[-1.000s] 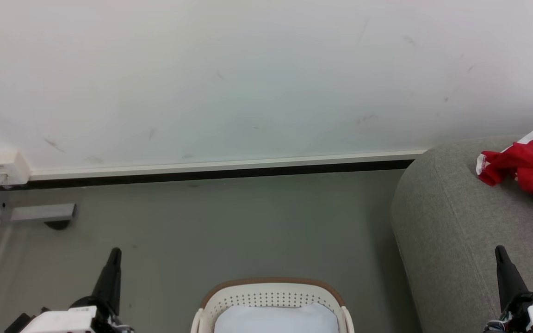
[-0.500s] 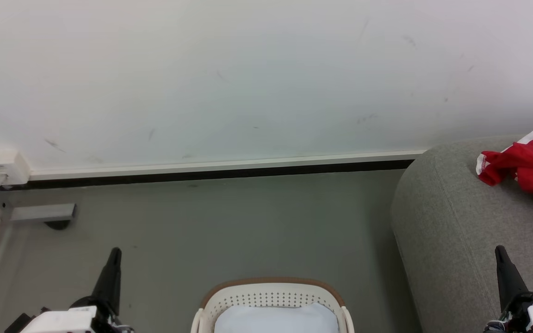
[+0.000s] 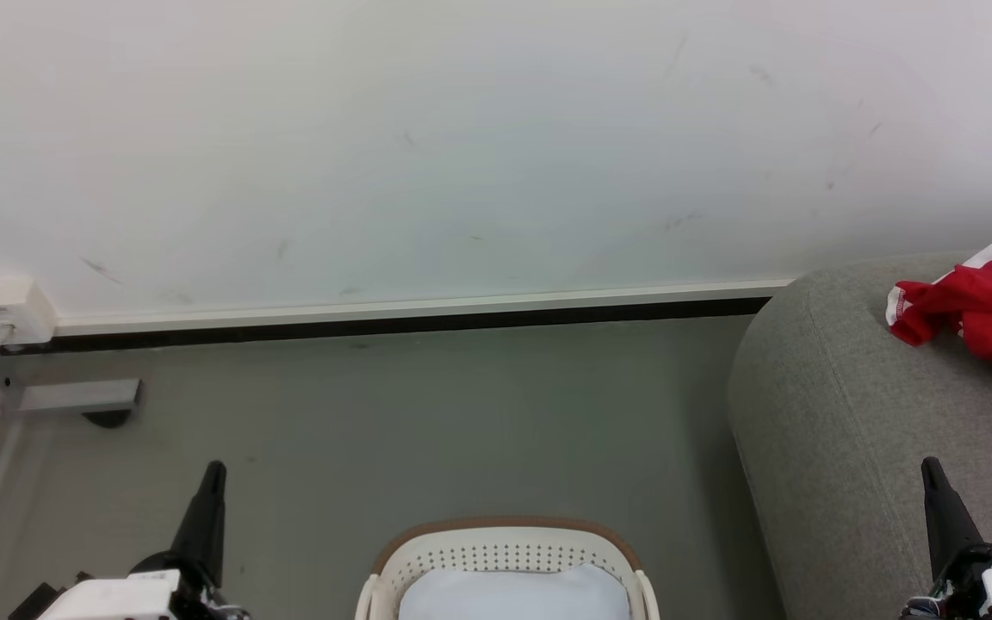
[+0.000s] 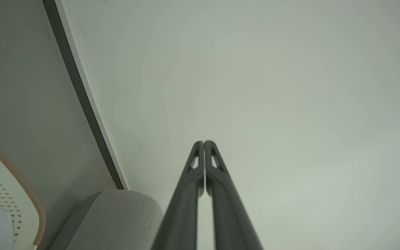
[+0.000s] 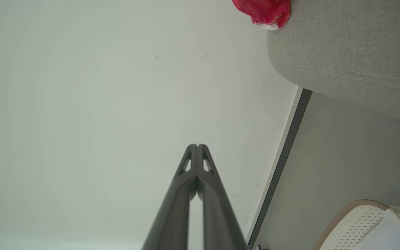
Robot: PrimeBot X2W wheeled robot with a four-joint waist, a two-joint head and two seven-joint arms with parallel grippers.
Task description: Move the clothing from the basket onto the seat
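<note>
Red clothing (image 3: 982,314) with white trim lies bunched on the grey seat (image 3: 840,430) at the right edge of the head view; its hem (image 5: 264,12) also peeks over the seat (image 5: 346,45) in the right wrist view. The white basket (image 3: 505,551) with a brown rim stands on the floor at bottom centre, holding a plain white pad (image 3: 513,594). My left gripper (image 3: 213,469) is shut and empty at the lower left, left of the basket. My right gripper (image 3: 929,465) is shut and empty at the lower right, over the seat's front. Both grippers (image 4: 203,142) (image 5: 197,146) point at the wall.
A pale wall with a white and black baseboard (image 3: 410,314) runs behind the grey floor (image 3: 427,430). A white box (image 3: 5,310) and a metal bracket (image 3: 74,396) sit at the left corner. The basket rim (image 4: 19,180) and seat end (image 4: 116,218) show in the left wrist view.
</note>
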